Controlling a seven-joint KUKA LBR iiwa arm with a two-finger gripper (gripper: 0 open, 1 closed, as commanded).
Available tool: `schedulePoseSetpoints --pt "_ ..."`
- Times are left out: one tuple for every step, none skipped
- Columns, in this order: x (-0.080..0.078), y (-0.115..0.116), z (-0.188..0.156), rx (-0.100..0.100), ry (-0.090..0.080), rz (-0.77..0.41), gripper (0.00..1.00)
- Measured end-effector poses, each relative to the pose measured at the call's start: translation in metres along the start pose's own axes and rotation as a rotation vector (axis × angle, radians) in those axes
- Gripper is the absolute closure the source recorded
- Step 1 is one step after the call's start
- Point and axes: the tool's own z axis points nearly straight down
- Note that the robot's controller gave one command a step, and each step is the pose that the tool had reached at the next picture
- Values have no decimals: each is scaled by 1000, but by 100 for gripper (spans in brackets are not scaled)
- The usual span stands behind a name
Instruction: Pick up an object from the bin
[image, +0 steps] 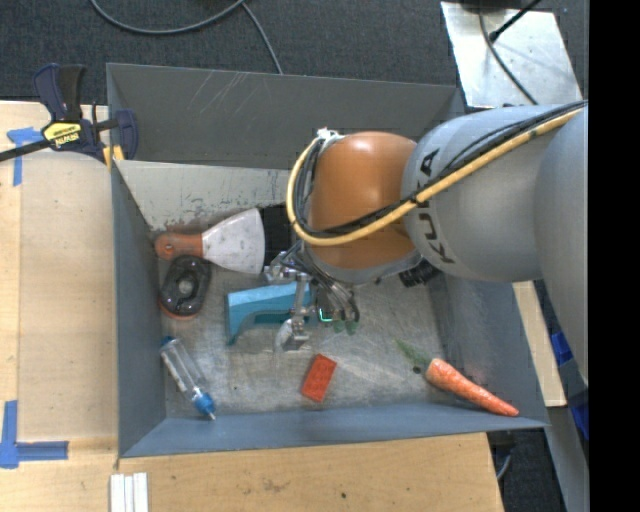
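Camera view, quick pass.

A: We take the blue plastic piece (258, 306) as our landmark, an angled, bracket-like block on the bin (138, 390) floor. The gripper (305, 318) sits at its right end, touching or just above it; we can't tell which.

B: Open or closed?

A: We can't tell; the orange wrist cover and the metal parts hide the gap, so we don't call it held.

B: Neighbours?

A: The red block (319, 378) is just below-right of the blue piece and the carrot (465, 388) is well off to its right. The clear tube with a blue cap (187, 378) lies below-left. The black round thing (184, 285) is just left, and the white-bladed scraper (225, 243) is above it.

B: Handling?

A: We judge the blue piece to be stiff, light moulded plastic with smooth faces, so it is a bit slippery but not fragile. We'd take it across the long top bar near the right end, pinching the flat sides rather than the short leg. An off-centre grip may let it swing.
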Motion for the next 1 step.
schedulePoseSetpoints --pt "-2 0 -4 -1 -8 2 0"
